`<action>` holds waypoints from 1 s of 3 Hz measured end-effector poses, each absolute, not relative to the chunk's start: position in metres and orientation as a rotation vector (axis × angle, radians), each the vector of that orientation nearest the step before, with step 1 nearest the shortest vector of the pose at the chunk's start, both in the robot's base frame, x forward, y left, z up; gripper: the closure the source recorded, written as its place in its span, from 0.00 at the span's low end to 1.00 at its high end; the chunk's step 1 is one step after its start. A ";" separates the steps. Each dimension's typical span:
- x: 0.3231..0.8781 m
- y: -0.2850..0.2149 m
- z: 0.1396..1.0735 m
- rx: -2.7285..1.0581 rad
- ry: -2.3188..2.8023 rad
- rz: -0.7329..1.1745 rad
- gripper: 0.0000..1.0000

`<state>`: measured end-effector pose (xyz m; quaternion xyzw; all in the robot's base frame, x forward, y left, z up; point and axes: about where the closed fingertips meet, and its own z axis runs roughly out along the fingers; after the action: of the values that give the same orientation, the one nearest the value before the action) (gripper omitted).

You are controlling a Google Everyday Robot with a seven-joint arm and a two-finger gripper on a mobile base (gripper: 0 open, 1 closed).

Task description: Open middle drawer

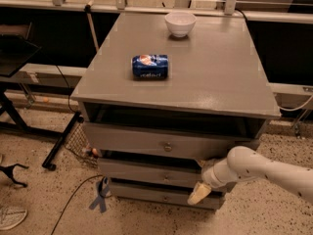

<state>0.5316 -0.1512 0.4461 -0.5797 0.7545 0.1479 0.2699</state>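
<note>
Plainly risks catching the wrong front, with the gripper point(198, 194) low at a front corner of the cabinet point(215, 82), level with the middle drawer point(142, 169), itself not visibly pulled out below the top drawer point(132, 140). The gripper stands wide open. Could also miss the small knob point(168, 176) away at the front's centre, or knock the corner and jolt the can point(150, 66) and bowl point(180, 23) above.

One table point(220, 77) bears one blue can point(150, 66) and one white bowl point(180, 23). Three drawers: top drawer point(132, 140), middle drawer point(142, 172), bottom drawer point(146, 194). One pincer point(197, 194) hangs before the middle drawer's right end.
</note>
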 end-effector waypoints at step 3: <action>0.525 -0.150 0.442 -1.667 2.070 0.242 0.00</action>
<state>0.5251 -0.1497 0.4417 -0.6074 0.7540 0.0880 0.2342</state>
